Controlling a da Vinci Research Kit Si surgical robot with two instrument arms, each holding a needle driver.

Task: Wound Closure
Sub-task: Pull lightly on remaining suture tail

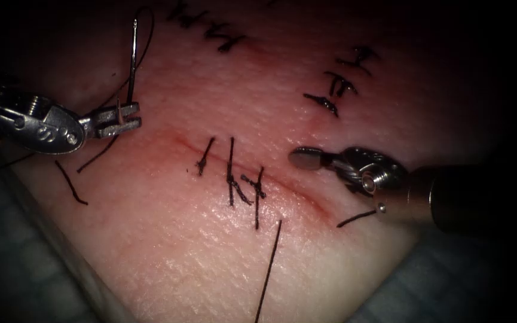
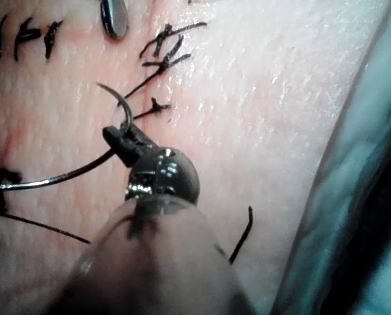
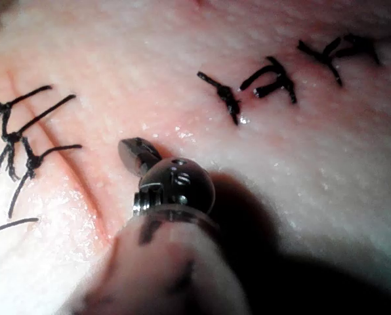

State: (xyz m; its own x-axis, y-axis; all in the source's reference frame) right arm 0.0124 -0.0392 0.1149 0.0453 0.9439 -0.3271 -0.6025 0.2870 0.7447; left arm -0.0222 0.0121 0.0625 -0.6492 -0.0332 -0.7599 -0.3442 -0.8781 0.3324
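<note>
Left hand (image 1: 128, 116) grips needle (image 1: 132, 60) above tissue (image 1: 198, 251).

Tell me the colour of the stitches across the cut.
Black: the stitches cross the reddish cut, clearest in the endoscope view.

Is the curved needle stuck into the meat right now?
No, the left end effector holds the needle clear above the tissue.
</note>
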